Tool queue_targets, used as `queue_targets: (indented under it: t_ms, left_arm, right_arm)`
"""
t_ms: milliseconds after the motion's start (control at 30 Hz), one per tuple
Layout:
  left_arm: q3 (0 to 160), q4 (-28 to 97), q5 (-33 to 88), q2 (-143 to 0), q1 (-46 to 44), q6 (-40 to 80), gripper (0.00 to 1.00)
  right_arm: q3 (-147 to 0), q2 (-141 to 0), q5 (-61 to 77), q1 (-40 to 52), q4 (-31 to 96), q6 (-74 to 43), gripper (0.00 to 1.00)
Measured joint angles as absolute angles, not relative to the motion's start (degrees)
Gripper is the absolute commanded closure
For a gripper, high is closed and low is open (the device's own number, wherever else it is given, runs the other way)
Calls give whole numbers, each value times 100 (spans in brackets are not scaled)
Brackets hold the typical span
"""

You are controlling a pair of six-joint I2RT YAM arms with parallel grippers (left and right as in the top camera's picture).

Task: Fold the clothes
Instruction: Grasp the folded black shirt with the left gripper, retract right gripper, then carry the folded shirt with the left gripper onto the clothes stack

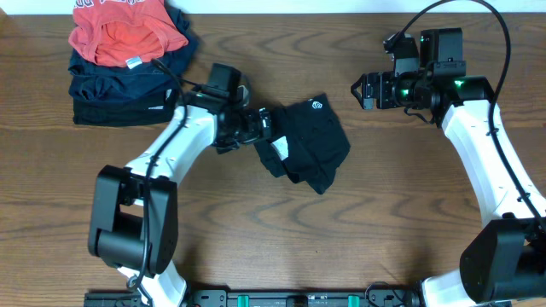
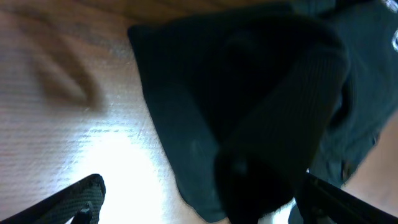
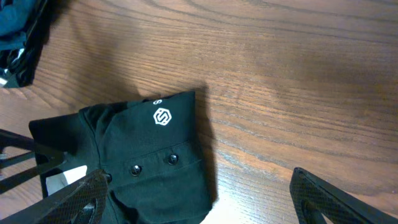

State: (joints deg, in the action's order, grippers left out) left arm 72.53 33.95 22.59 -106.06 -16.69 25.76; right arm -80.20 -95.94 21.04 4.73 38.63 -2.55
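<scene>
The clothes, a black shirt (image 1: pixel 311 141), lie bunched in a rough fold at the table's middle. Its small white logo (image 1: pixel 313 106) faces up and a white tag (image 1: pixel 280 151) shows at its left edge. My left gripper (image 1: pixel 264 128) sits at that left edge. In the left wrist view the black fabric (image 2: pixel 249 99) lies between wide-apart fingers (image 2: pixel 81 196), and the left gripper (image 2: pixel 205 208) is open and not pinching it. My right gripper (image 1: pixel 360 90) hovers up and right of the shirt, open. The right wrist view shows the shirt (image 3: pixel 155 162), its logo (image 3: pixel 162 116) and two buttons below the right gripper (image 3: pixel 205 205).
A stack of folded garments sits at the far left corner, with a red-orange shirt (image 1: pixel 128 30) on top of dark navy ones (image 1: pixel 119 89). The dark navy garments (image 3: pixel 18 37) also show at the upper left in the right wrist view. Bare wooden table (image 1: pixel 409 196) surrounds the shirt.
</scene>
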Motion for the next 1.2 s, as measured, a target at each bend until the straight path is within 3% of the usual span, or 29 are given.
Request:
queue_targets:
  t_ms: [567, 633, 700, 733, 767, 800, 1200]
  left_arm:
    - [7282, 2805, 1973, -11332, -2185, 3607, 2]
    - [7306, 2705, 1977, -11362, -2185, 3664, 9]
    - [7334, 2550, 1988, -11419, -2185, 3732, 33]
    - [7345, 2471, 2005, -11461, -2187, 3743, 58]
    - [7349, 2392, 2025, -11504, -2185, 3763, 90]
    - [7352, 2338, 2051, -11533, -2185, 3760, 94]
    - [7352, 2117, 2241, -11509, -2119, 3583, 94]
  right_arm:
    - [-8020, -9594, 2045, 471, 4012, -185, 6]
    - [-8020, -9594, 2029, 471, 4018, -183, 6]
    - [-8020, -9594, 2008, 471, 4042, -178, 6]
    - [-8020, -9594, 1999, 471, 4053, -172, 6]
    - [-8020, -9594, 1981, 471, 4062, -169, 6]
    - [-8020, -9594, 1966, 471, 4071, -169, 5]
    - [-8020, -9594, 1822, 471, 4204, -167, 5]
